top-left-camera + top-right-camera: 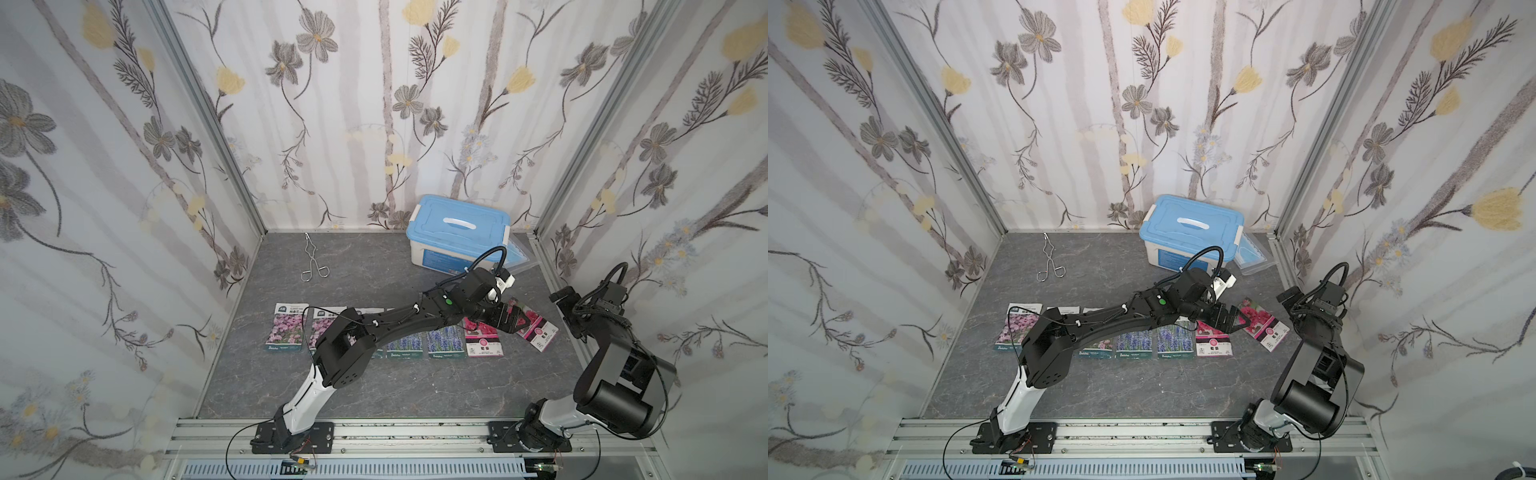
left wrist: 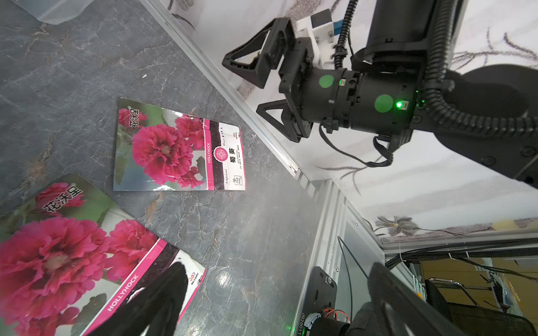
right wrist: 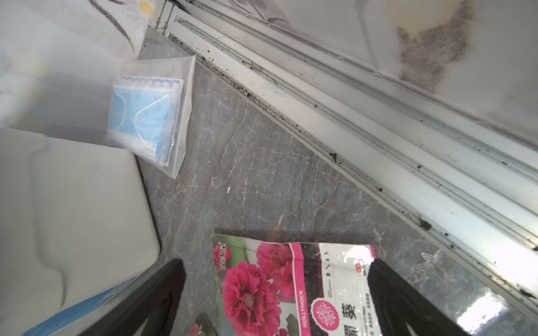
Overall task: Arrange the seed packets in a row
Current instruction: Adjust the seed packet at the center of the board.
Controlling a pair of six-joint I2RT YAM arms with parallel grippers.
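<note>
- Stray magenta packet (image 2: 177, 148) lies flat near the surface's right edge, its long axis skewed against the row's.
- Left claw (image 1: 519, 321) hovers wide over its row-side end, seemingly nearer; right claw (image 2: 241, 85) gapes wide above that edge.
- Seed packets (image 1: 446, 340) number seven: three pink, two lavender, two magenta; six aligned.

Three walls (image 1: 374, 104) stand around the floor (image 1: 374, 386). The walls are white with soft grey stripes and have grey and yellow flowers on thin dark stems. Shiny metal posts (image 1: 210, 116) run up the two back corners. The floor is dark grey like stone, with thin pale cracks. A metal rail (image 1: 415, 432) runs along the front. The light is bright and even.
</note>
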